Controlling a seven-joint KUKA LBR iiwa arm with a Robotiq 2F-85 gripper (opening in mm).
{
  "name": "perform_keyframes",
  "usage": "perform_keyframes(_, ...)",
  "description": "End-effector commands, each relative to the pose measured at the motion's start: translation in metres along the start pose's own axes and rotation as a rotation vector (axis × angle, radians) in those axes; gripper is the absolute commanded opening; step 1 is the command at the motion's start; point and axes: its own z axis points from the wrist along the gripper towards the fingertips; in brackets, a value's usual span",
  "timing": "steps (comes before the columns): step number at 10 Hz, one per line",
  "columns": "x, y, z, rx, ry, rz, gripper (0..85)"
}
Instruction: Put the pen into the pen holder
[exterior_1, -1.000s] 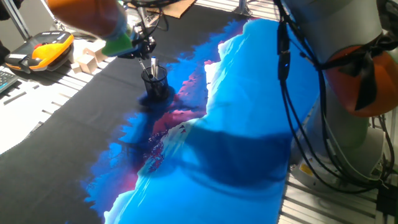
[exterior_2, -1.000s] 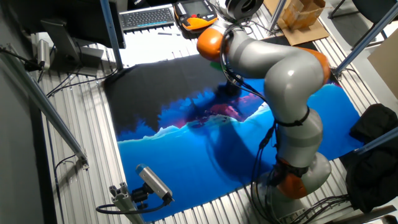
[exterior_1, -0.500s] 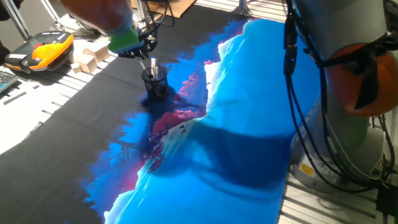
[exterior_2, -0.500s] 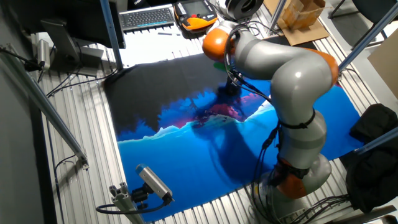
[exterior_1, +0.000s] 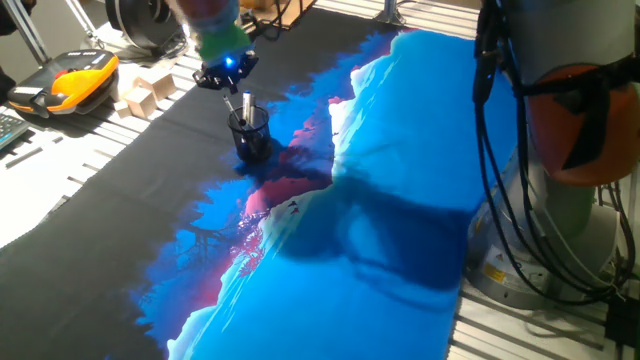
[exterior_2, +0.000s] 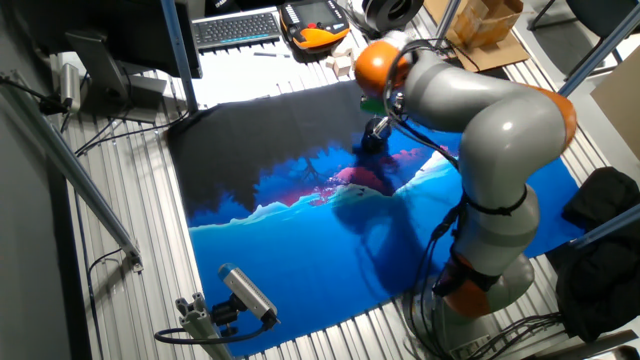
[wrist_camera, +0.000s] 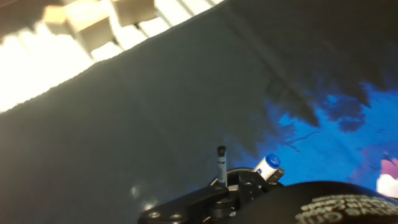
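Observation:
The pen holder (exterior_1: 251, 135) is a small black mesh cup standing on the dark part of the cloth. The thin dark pen (wrist_camera: 221, 163) stands upright in it, beside a thicker silver-white pen (wrist_camera: 267, 165) with a blue end. Both pens poke out of the cup in one fixed view (exterior_1: 245, 105). My gripper (exterior_1: 224, 77) hangs just above and to the left of the cup, clear of the pens, with its fingers apart and nothing between them. In the other fixed view the gripper (exterior_2: 375, 124) is over the holder (exterior_2: 371, 146).
A blue and black cloth (exterior_1: 400, 200) covers the table. Wooden blocks (exterior_1: 140, 92) and an orange-yellow pendant (exterior_1: 75, 80) lie at the left edge. A keyboard (exterior_2: 235, 25) and a cardboard box (exterior_2: 480, 25) sit behind. The arm's base (exterior_1: 570, 160) stands to the right.
The arm has turned the gripper a little above the holder. The pens stay standing in the cup.

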Motion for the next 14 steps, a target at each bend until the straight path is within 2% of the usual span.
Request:
perform_keyframes(1, 0.0, 0.0, -0.002, -0.019, 0.012, -0.024, 0.0)
perform_keyframes(5, 0.002, -0.002, -0.007, -0.079, 0.065, -0.106, 0.0)
perform_keyframes(7, 0.004, -0.003, -0.012, -0.09, 0.09, -0.146, 0.0)
perform_keyframes(11, 0.008, -0.006, -0.021, -0.128, 0.165, -0.242, 0.0)
perform_keyframes(14, 0.011, -0.01, -0.029, -0.139, 0.191, -0.307, 0.0)
